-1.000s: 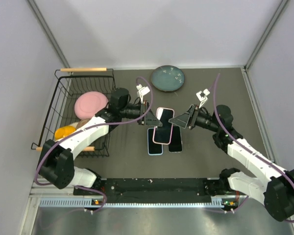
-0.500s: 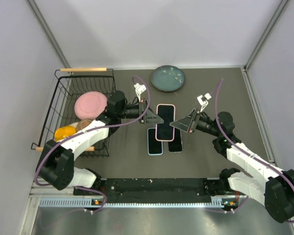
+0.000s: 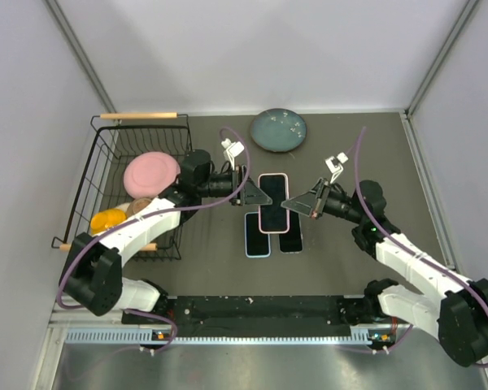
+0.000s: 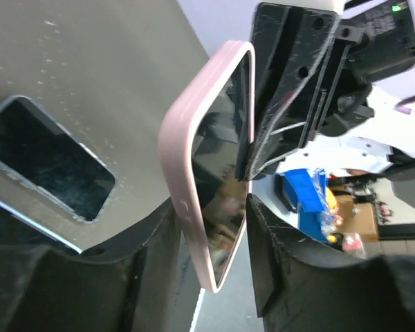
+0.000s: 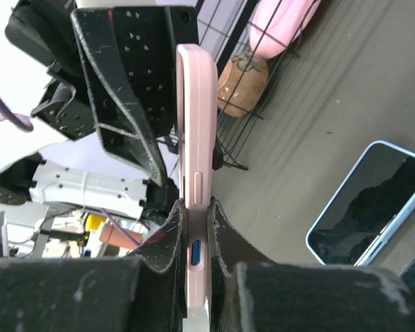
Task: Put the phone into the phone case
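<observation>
The pink phone case [image 3: 272, 201] is held clear of the bench [image 3: 374, 162] at mid-scene, pinched from one long side. A dark, glossy phone [image 4: 218, 180] face shows inside the pink rim; whether it is seated all round cannot be told. The left tool [image 3: 257, 197] is opening across one long edge, letting go of face and back. The right tool [image 5: 196, 238] is clamped tight on the opposite edge, beside a side button. In judgement, the case is light and its soft skin gives friction but flexes, while the phone is stiff, slick glass and liable to crack if dropped. Hold is therefore best taken on the rim, away from the button. Beneath lie a blue-rimmed phone [image 3: 258, 236] and a dark phone [image 3: 291, 237]. A wire basket [image 3: 106, 162] stands at the left.
</observation>
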